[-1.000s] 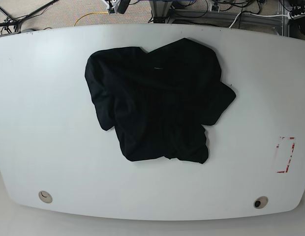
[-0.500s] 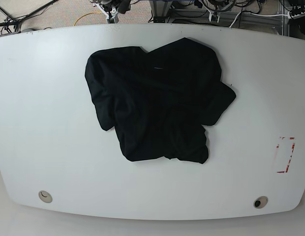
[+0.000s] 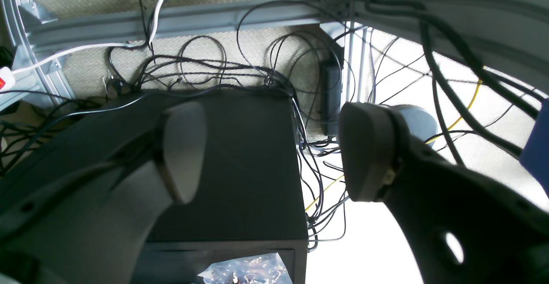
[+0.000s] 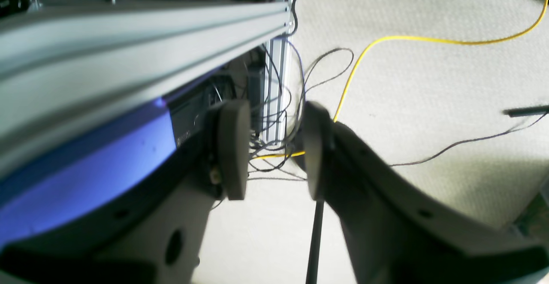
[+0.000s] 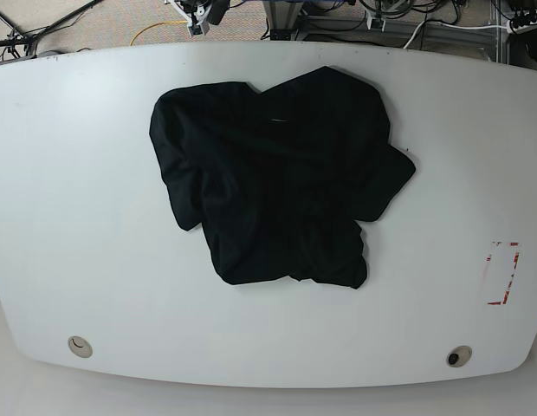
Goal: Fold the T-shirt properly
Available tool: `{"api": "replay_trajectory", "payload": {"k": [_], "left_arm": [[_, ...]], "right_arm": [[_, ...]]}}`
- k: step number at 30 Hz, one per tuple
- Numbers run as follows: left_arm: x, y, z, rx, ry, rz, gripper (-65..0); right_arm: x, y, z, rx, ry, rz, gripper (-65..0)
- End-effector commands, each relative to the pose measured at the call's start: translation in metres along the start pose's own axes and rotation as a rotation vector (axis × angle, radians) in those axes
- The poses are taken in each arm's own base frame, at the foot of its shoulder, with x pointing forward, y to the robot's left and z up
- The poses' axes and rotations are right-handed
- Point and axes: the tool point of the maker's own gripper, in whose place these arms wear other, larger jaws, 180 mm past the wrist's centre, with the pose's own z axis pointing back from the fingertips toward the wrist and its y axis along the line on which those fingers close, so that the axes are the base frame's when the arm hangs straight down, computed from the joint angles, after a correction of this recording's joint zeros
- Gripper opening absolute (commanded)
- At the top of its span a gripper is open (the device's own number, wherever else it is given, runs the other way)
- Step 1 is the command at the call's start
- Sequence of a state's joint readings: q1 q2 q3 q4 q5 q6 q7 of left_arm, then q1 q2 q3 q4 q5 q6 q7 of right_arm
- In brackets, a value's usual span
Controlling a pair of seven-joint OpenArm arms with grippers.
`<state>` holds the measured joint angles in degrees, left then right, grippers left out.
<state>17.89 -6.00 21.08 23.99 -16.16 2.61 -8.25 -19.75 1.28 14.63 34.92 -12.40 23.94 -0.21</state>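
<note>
The black T-shirt (image 5: 277, 173) lies crumpled and spread out on the middle of the white table (image 5: 78, 217), with no gripper touching it. Both arms are behind the table's far edge, over the floor. My left gripper (image 3: 274, 153) is open and empty, its fingers (image 3: 184, 151) wide apart above a black box (image 3: 240, 181) and tangled cables. My right gripper (image 4: 274, 146) is open and empty, with a narrower gap, beside an aluminium rail (image 4: 128, 31) and above carpet. The T-shirt shows in neither wrist view.
A red-marked rectangle (image 5: 502, 273) is on the table at the right. Two round holes (image 5: 78, 347) (image 5: 459, 356) sit near the front edge. Aluminium frame, cables and a yellow cable (image 4: 429, 39) lie behind the table.
The T-shirt has not moved. The small arm parts at the top edge of the base view have shifted slightly.
</note>
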Motion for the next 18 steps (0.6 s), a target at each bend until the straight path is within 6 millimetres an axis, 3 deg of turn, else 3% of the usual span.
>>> {"api": "replay_trajectory", "payload": {"k": [1,3,6,11,18], "left_arm": [[-0.001,0.001,0.006,-0.009,-0.027,-0.007,-21.0],[0.008,0.010,0.012,-0.005,-0.064,-0.022,-21.0],[0.012,0.003,0.020,-0.029,-0.098,-0.023,-21.0],[0.010,0.009,0.037,-0.033,-0.136,-0.043,-21.0],[0.011,0.031,0.066,0.028,-0.193,-0.088,-21.0]], "right_arm": [[-0.006,-0.005,0.010,-0.013,-0.014,0.014,-45.5],[-0.005,-0.006,0.016,-0.023,-0.032,0.028,-45.5],[-0.002,0.002,0.022,-0.025,-0.043,0.046,-45.5],[0.003,-0.002,0.042,-0.054,-0.062,0.086,-45.5],[0.013,0.005,0.072,-0.085,-0.112,0.135,-45.5]]}}
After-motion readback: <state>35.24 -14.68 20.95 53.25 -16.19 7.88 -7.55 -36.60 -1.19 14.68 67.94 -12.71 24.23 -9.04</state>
